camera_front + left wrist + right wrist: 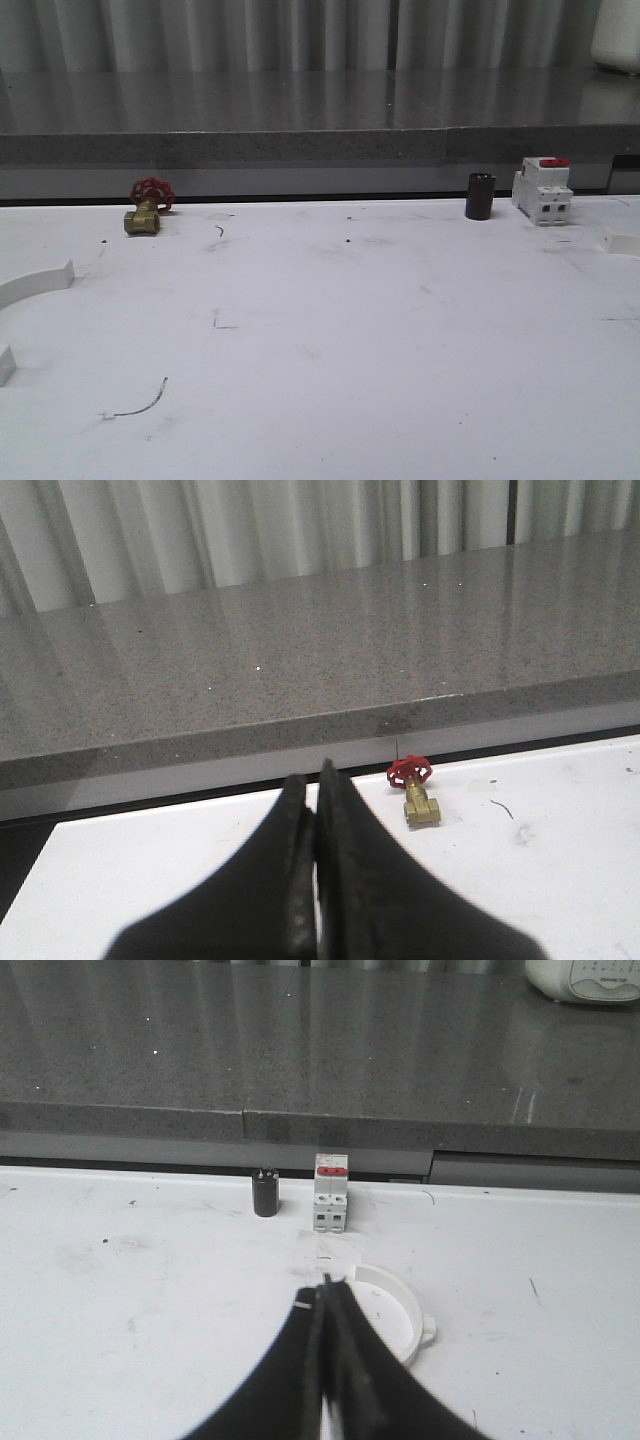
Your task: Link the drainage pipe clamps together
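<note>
One white drainage pipe clamp [40, 281] lies at the table's left edge as a curved band, and its other end [5, 365] pokes in lower down. A second white half-ring clamp [412, 1313] lies flat on the table, with its end tab [622, 243] at the right edge of the front view. My right gripper [325, 1282] is shut and empty, its tips high above the table, well away from that clamp. My left gripper [312, 780] is shut with nothing in it, over the white table and pointing toward the back edge.
A brass valve with a red handwheel [146, 209] stands at the back left. A black cylinder [480, 196] and a white breaker with a red top [543, 189] stand at the back right. A grey stone ledge [320, 145] runs behind the table.
</note>
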Available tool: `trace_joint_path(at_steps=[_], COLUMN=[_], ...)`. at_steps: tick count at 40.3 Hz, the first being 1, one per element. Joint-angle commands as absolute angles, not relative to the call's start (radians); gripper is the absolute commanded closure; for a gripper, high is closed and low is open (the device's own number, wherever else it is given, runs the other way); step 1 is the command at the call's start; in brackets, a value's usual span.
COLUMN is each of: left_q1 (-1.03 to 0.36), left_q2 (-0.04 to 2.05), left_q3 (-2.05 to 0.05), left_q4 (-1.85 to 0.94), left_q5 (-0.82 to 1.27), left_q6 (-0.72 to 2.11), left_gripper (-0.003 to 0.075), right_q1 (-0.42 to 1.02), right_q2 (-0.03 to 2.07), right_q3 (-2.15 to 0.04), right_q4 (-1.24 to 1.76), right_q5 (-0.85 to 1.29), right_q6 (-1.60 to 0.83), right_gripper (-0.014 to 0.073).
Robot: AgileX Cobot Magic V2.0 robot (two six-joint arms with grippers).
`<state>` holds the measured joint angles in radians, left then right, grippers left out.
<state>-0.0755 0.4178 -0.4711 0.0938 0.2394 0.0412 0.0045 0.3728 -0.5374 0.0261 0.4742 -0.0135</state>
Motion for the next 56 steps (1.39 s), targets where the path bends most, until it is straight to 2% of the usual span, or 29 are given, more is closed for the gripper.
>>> trace_joint_path(at_steps=[1,4,8,10,13,15,19,23,36,48,56], left_q1=[-0.072,-0.072,-0.072,-0.072,-0.072,-0.072,-0.072,-0.072,-0.072,-0.072,-0.072], left_q2=[0.429,0.429,0.429,0.429,0.429,0.429,0.429,0.429,0.493,0.896,1.159], left_q3=[-0.512,-0.512,-0.512,-0.512,-0.512,-0.512,-0.512,-0.512,-0.528,-0.728,-0.831], left_q4=[0.097,0.097,0.095,0.080,0.053,0.039,0.034,0.034,0.000,-0.023,-0.052], left_q5=[0.173,0.169,0.169,0.169,0.169,0.169,0.169,0.169,0.215,0.597,0.634], left_q6=[0.043,0.043,0.043,0.043,0.043,0.043,0.043,0.043,0.043,-0.019,-0.019], left_gripper=[0.0717,0.0640,0.0419,0.0286,0.0090,0.0017,0.0047,0.0050,0.0050,0.0050,0.0050], right_q1=[-0.002,-0.002,-0.002,-0.002,-0.002,-0.002,-0.002,-0.002,-0.002,-0.002,-0.002], right_q2=[0.387,0.387,0.387,0.387,0.387,0.387,0.387,0.387,0.387,0.387,0.387], right_q3=[-0.573,-0.573,-0.573,-0.573,-0.573,-0.573,-0.573,-0.573,-0.573,-0.573,-0.573], right_q4=[0.029,0.029,0.028,0.028,0.028,0.028,0.026,0.023,0.023,0.023,0.023], right_q5=[0.411,0.411,0.411,0.411,0.411,0.411,0.410,0.410,0.410,0.410,0.410], right_q6=[-0.019,-0.019,-0.019,-0.019,-0.019,-0.019,-0.019,-0.019,-0.019,-0.019,-0.019], right_gripper=[0.0661,0.0643,0.0560,0.0501,0.0361,0.0258,0.0050,-0.0063,-0.0057,-0.0057,-0.0057])
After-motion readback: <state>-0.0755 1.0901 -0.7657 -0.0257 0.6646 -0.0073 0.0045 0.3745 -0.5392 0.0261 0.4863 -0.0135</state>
